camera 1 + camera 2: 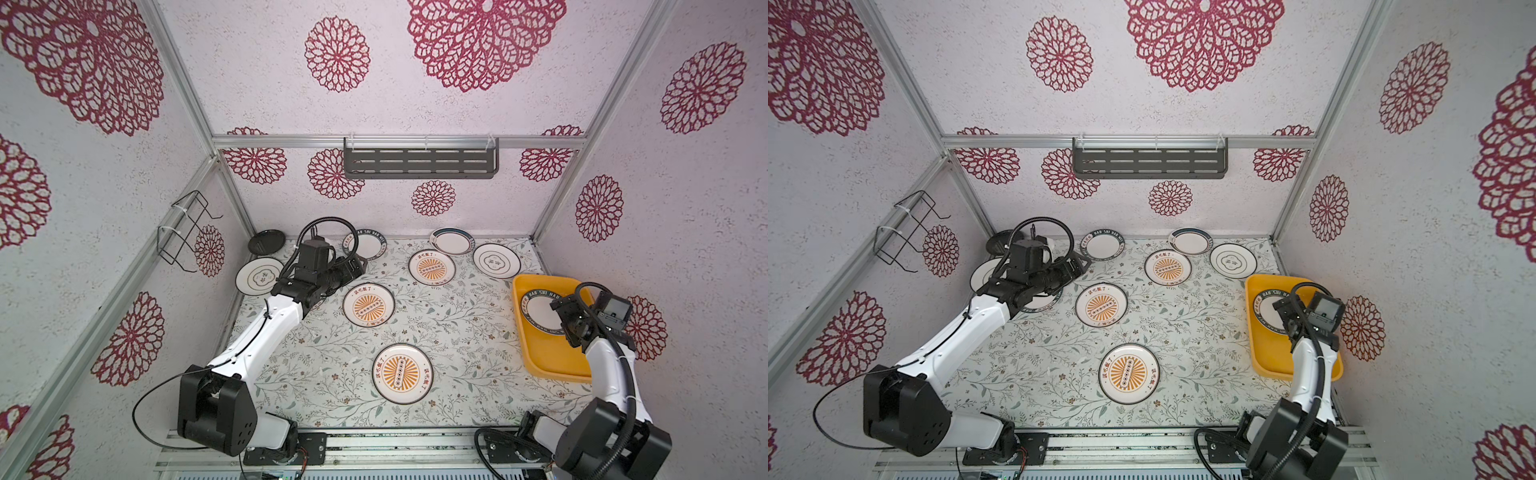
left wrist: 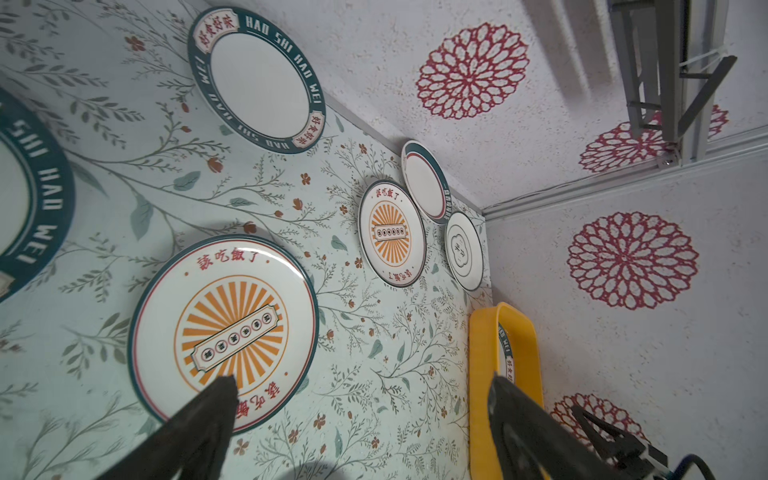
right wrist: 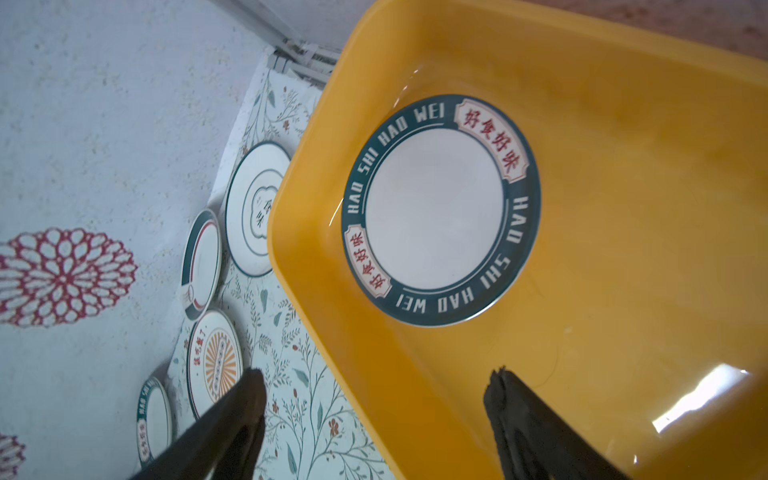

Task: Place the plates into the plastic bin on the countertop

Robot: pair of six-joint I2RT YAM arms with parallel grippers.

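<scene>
The yellow plastic bin point(image 1: 540, 361) sits at the right edge of the countertop point(image 1: 457, 332). One teal lettered plate point(image 3: 440, 208) lies flat inside it. My right gripper point(image 3: 376, 374) hovers open over the bin, holding nothing. Several plates lie on the countertop: sunburst ones point(image 1: 368, 304) point(image 1: 402, 373) point(image 1: 432, 267), a teal lettered one point(image 1: 368, 245), line-motif ones point(image 1: 496, 260) point(image 1: 259, 276) and a black one point(image 1: 266, 241). Above the counter at the back left, my left gripper point(image 2: 362, 380) is open and empty. Another teal lettered plate point(image 2: 25, 195) lies partly under that arm.
A teal-rimmed plate point(image 1: 452, 241) lies near the back wall. A dark grey slotted shelf point(image 1: 420, 160) hangs on the back wall and a black wire rack point(image 1: 187, 232) on the left wall. Both arm bases stand along the front edge.
</scene>
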